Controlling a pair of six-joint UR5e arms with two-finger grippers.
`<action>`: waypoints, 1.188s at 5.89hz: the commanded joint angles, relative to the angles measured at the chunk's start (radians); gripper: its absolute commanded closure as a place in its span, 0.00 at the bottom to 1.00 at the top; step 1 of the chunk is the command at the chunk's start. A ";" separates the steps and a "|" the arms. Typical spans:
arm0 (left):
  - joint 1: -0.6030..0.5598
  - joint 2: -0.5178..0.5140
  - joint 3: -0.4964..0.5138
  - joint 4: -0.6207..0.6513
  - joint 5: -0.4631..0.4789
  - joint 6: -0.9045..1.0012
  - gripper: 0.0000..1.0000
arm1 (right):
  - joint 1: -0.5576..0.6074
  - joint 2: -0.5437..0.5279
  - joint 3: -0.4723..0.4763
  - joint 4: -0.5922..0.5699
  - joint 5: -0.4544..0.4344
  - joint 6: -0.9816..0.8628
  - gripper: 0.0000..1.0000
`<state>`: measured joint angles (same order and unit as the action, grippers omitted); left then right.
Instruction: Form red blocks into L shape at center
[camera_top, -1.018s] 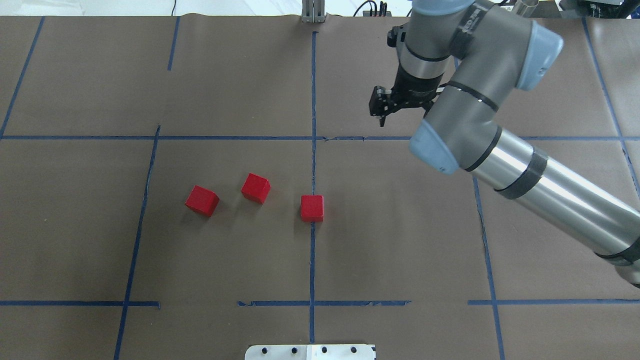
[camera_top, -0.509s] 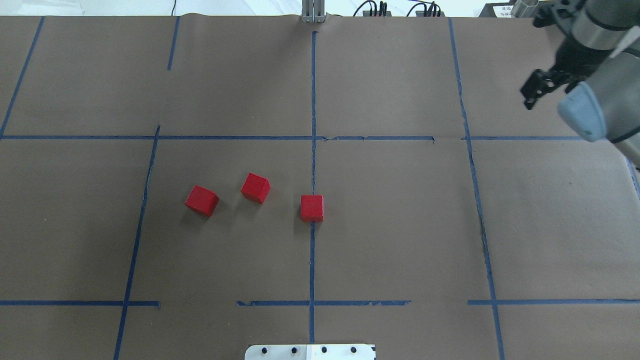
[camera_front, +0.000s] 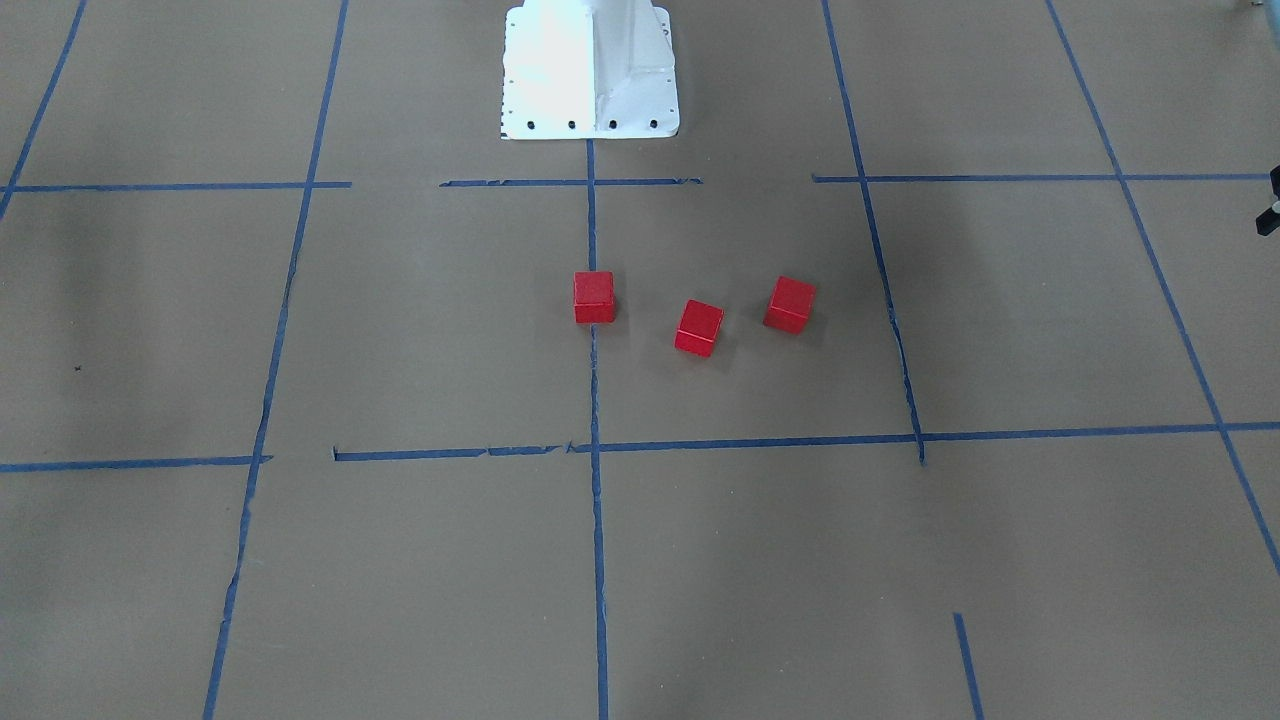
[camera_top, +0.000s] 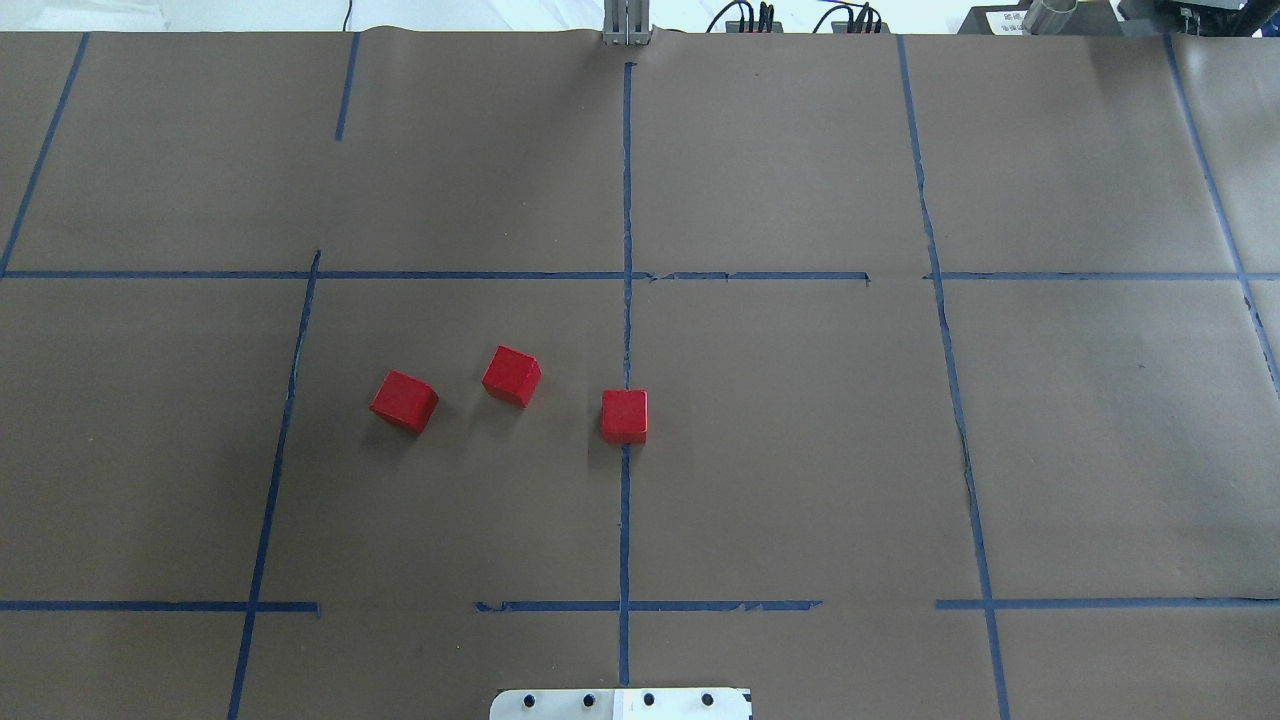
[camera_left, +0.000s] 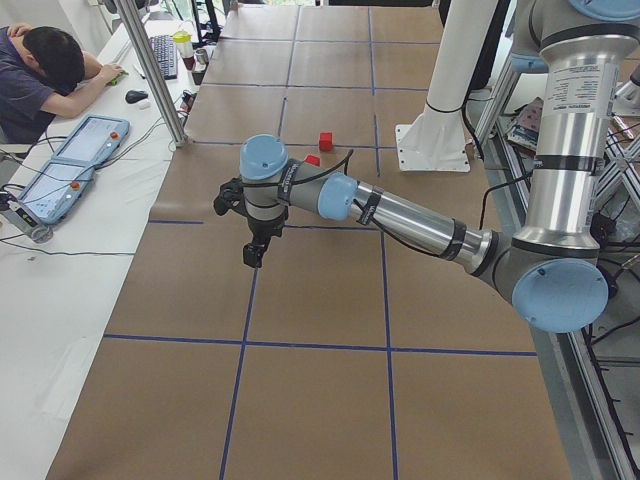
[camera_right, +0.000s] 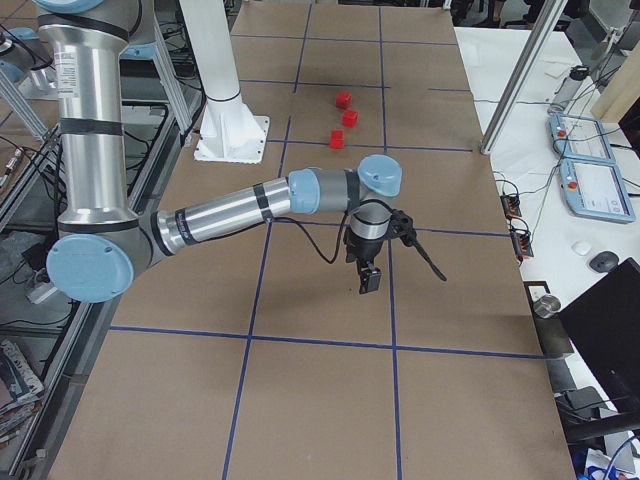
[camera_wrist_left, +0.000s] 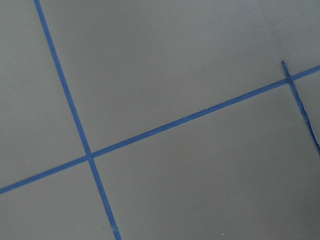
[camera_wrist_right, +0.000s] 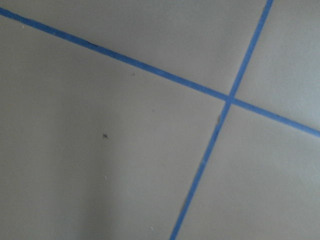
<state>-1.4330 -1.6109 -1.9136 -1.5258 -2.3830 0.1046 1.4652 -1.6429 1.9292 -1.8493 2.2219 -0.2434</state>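
Observation:
Three red blocks lie apart on the brown paper. In the overhead view one (camera_top: 624, 416) sits on the centre tape line, one (camera_top: 511, 376) is left of it, and one (camera_top: 404, 401) is further left. They also show in the front view (camera_front: 594, 297) (camera_front: 699, 328) (camera_front: 790, 304). My left gripper (camera_left: 255, 255) hangs over the table's left end, far from the blocks. My right gripper (camera_right: 369, 280) hangs over the right end. Both show only in the side views, and both are open. The wrist views show only paper and tape.
Blue tape lines (camera_top: 626, 500) divide the paper into squares. The white robot base plate (camera_top: 620, 703) is at the near edge. A metal post (camera_top: 627, 22) stands at the far edge. A person (camera_left: 45, 70) leans on the side table with pendants.
My right arm has swung away to the right and left the overhead view. The three red blocks have not moved.

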 joint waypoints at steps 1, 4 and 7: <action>0.173 -0.059 -0.059 -0.059 0.007 -0.099 0.00 | 0.070 -0.180 0.027 0.080 0.054 -0.045 0.00; 0.481 -0.300 -0.041 -0.077 0.087 -0.530 0.00 | 0.070 -0.179 0.025 0.096 0.055 0.038 0.00; 0.752 -0.488 0.090 -0.085 0.390 -0.973 0.00 | 0.070 -0.178 0.025 0.096 0.056 0.039 0.00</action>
<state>-0.7389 -2.0317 -1.8929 -1.6065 -2.0535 -0.7590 1.5355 -1.8220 1.9543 -1.7534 2.2766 -0.2052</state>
